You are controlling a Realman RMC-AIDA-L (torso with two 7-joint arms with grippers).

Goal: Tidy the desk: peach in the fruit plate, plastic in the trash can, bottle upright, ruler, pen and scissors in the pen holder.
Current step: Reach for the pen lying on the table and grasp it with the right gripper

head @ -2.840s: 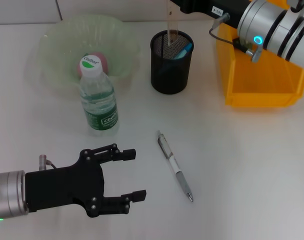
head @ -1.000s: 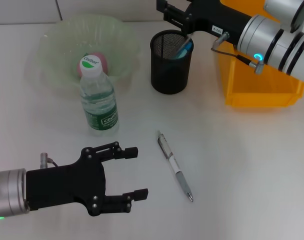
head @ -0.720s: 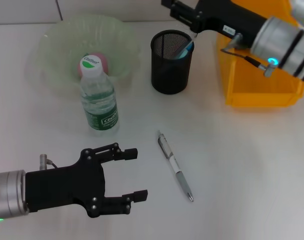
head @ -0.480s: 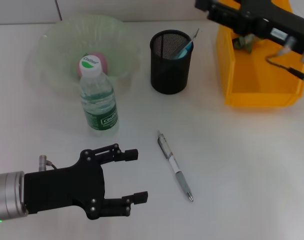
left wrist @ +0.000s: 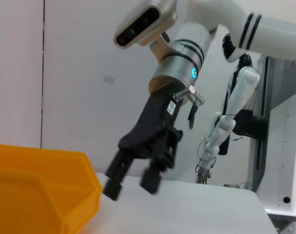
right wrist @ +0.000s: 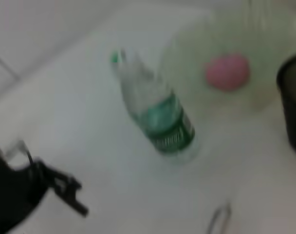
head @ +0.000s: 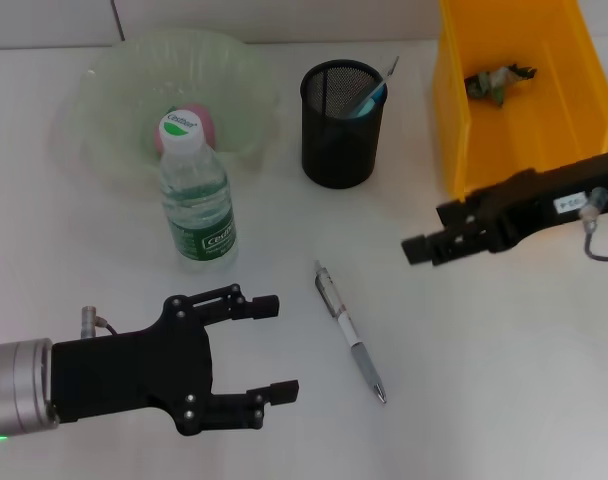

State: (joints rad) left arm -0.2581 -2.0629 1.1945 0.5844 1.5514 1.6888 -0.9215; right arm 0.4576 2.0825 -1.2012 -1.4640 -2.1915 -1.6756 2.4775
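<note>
A grey and white pen (head: 351,333) lies on the white table, between my two grippers. My left gripper (head: 275,347) is open and empty, low at the front left, apart from the pen. My right gripper (head: 420,248) is open and empty, right of the pen and in front of the yellow trash bin (head: 454,120); it also shows in the left wrist view (left wrist: 131,184). The black mesh pen holder (head: 342,125) holds a clear ruler (head: 389,72) and a blue-handled item. The bottle (head: 196,200) stands upright. The peach (head: 202,125) lies in the green fruit plate (head: 114,90). Crumpled plastic (head: 499,80) lies in the bin.
The right wrist view shows the bottle (right wrist: 160,114), the peach (right wrist: 227,71), the pen holder's edge (right wrist: 291,92), the pen's end (right wrist: 218,217) and my left gripper (right wrist: 36,195). The bin's corner shows in the left wrist view (left wrist: 41,185).
My right arm has swung from above the pen holder, past the bin, forward to a spot in front of the bin and right of the pen. My left arm has not moved.
</note>
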